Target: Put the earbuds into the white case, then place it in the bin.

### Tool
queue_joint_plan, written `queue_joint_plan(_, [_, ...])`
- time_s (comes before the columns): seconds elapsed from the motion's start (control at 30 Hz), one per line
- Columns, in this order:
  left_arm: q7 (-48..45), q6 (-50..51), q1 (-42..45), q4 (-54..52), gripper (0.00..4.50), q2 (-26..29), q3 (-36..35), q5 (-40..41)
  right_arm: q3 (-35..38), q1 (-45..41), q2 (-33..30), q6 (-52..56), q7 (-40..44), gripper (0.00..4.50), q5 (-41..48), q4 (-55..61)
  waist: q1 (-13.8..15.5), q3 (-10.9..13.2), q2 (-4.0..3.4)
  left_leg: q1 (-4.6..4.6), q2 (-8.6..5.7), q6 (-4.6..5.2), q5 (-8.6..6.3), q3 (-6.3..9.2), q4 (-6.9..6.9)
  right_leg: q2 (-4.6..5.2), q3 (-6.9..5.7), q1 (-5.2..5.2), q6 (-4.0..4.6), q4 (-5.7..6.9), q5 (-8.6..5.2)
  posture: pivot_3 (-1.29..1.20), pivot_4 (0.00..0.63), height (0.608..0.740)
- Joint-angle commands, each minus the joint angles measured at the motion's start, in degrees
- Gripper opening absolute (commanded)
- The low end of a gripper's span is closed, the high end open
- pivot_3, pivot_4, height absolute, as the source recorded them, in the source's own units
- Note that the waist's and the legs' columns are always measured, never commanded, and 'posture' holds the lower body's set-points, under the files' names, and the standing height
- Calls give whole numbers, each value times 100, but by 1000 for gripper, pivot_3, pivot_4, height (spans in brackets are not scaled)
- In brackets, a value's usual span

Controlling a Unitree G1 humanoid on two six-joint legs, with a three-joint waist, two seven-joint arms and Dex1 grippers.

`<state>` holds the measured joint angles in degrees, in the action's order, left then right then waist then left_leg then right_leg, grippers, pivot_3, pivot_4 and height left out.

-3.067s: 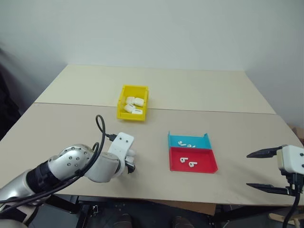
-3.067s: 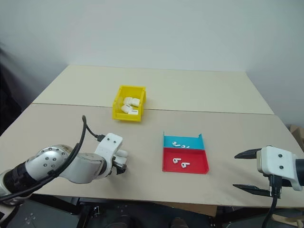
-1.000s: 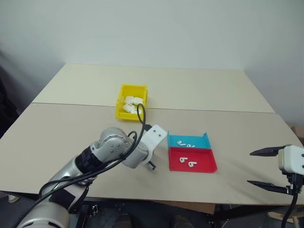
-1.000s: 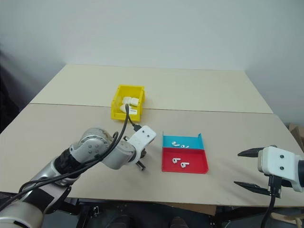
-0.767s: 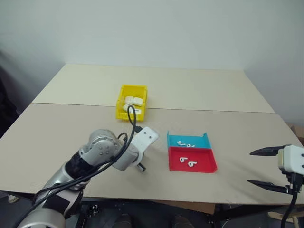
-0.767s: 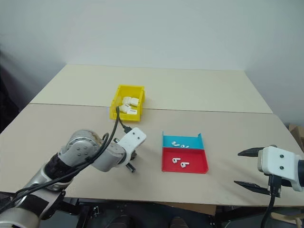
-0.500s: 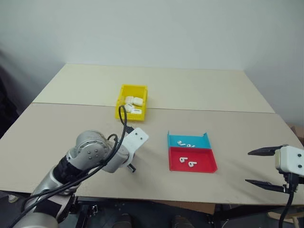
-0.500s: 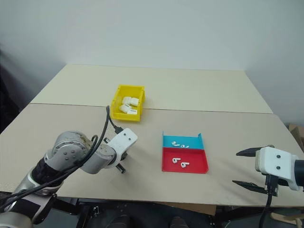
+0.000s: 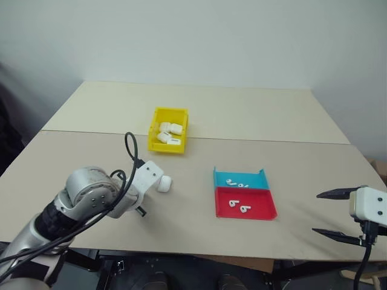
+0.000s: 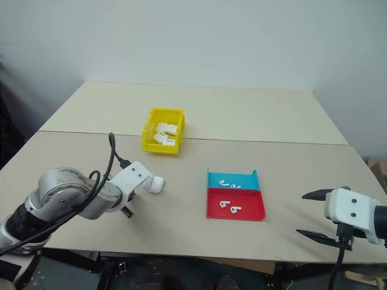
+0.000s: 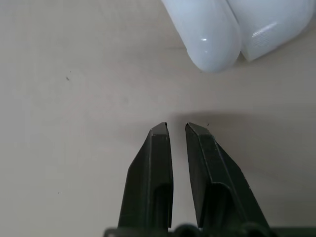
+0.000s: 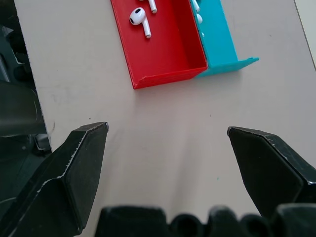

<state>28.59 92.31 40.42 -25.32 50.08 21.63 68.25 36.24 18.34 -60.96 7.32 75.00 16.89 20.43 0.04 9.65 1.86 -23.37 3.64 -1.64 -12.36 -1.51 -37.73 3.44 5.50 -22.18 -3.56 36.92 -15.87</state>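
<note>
The white case (image 9: 164, 183) lies on the table, a little ahead of my left gripper (image 9: 143, 212). In the left wrist view the case (image 11: 232, 24) shows as two rounded white halves side by side. The left gripper (image 11: 176, 129) is shut with nothing in it, just above the tabletop. Two earbuds (image 9: 237, 206) lie in the red tray (image 9: 266, 211), and more earbuds (image 9: 240, 183) lie in the blue tray (image 9: 257, 180). The yellow bin (image 9: 155, 130) stands farther back and holds several white cases. My right gripper (image 9: 315, 213) hovers wide open at the table's right front corner.
The red tray (image 12: 148, 64) and blue tray (image 12: 222, 44) sit edge to edge, right of centre. A seam runs across the table (image 9: 78, 163) under the bin. The table's front edge lies close below both grippers.
My left arm has swung left, away from the trays, and the white case it covered now shows beside its wrist. The left gripper has closed. The right arm has not moved.
</note>
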Motion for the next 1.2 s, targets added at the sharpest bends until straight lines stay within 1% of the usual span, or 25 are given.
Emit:
queue_joint_plan(0.03, [-530, 19, 137, -718, 625, 164, -74, 409, 123, 24, 37, -119, -11, 4500, 23, 102, -5, 0, 0, -1, 0, 0, 0, 0, 0, 0, 0, 0, 0, 0, 0, 0, 150, 740])
queue_joint_plan(0.13, [-598, 19, 245, -808, 625, -5, -128, 441, 101, 24, 38, -137, -25, 4500, 9, 92, -4, 0, 0, -2, 1, 0, 0, 0, 0, 1, 0, 0, -1, -1, 0, 0, 150, 740])
queue_joint_plan(0.23, [-388, 19, 392, -485, 625, -530, -351, 357, 69, -21, 20, -117, -40, 4500, 20, 98, 22, 0, 1, 2, -1, 1, 0, 2, -3, 1, -1, 4, 0, 5, 0, 0, 150, 740])
queue_joint_plan(0.43, [128, 19, 547, 227, 625, -1717, -321, -466, 85, -52, 7, -108, -36, 4500, 25, 109, 21, 0, 1, 3, -2, 2, 0, 3, -4, 0, 1, 5, -1, 3, 0, 0, 150, 740])
queue_joint_plan(0.57, [-4, 19, 551, 466, 625, -2016, -23, -1050, 135, -2, 35, -97, -42, 4500, 11, 153, -16, 0, 1, -2, -3, 4, -2, 5, -3, 0, 2, 2, -1, 2, 0, 0, 150, 740])
queue_joint_plan(0.67, [-194, 19, 530, 466, 625, -1985, 62, -1297, 180, 40, 50, -58, -49, 4500, 32, 227, -23, 0, 1, -2, -3, 4, -1, 5, -3, 0, 1, 1, -1, 3, 0, 0, 150, 740])
queue_joint_plan(0.87, [-602, 19, 160, 4, 625, -960, -86, -1255, 190, 130, 120, -51, -106, 4500, -2, 284, -109, 0, 0, 2, -1, 3, -2, 6, 0, -1, 2, 1, -1, 6, 0, 0, 150, 740])
queue_joint_plan(0.93, [-803, 19, 58, -133, 625, -579, -93, -1237, 162, 117, 119, -49, -128, 4500, -9, 279, -96, 0, 0, 2, -1, 3, -1, 6, -1, 0, 1, 1, -2, 7, 0, 0, 150, 740])
queue_joint_plan(1.03, [-1030, 19, -139, -252, 625, -177, -132, -1393, 44, 12, 93, -60, -175, 4500, 1, 222, -83, 0, 0, 3, -2, 3, -1, 6, -2, 0, 0, 3, -2, 7, 0, 0, 150, 740])
queue_joint_plan(1.1, [-1082, 19, -192, -212, 625, -109, -160, -1648, -57, -73, 73, -85, -209, 4500, -23, 152, -78, 0, 0, 3, -1, 3, -1, 6, -2, 0, 0, 3, -2, 7, 0, 0, 150, 740])
queue_joint_plan(1.2, [-1049, 19, -179, 33, 625, -398, -384, -2256, -182, -170, 61, -120, -250, 4500, -52, 78, -50, 0, 1, 2, -2, 3, -1, 6, -3, 0, -2, 4, -2, 6, 0, 0, 150, 740])
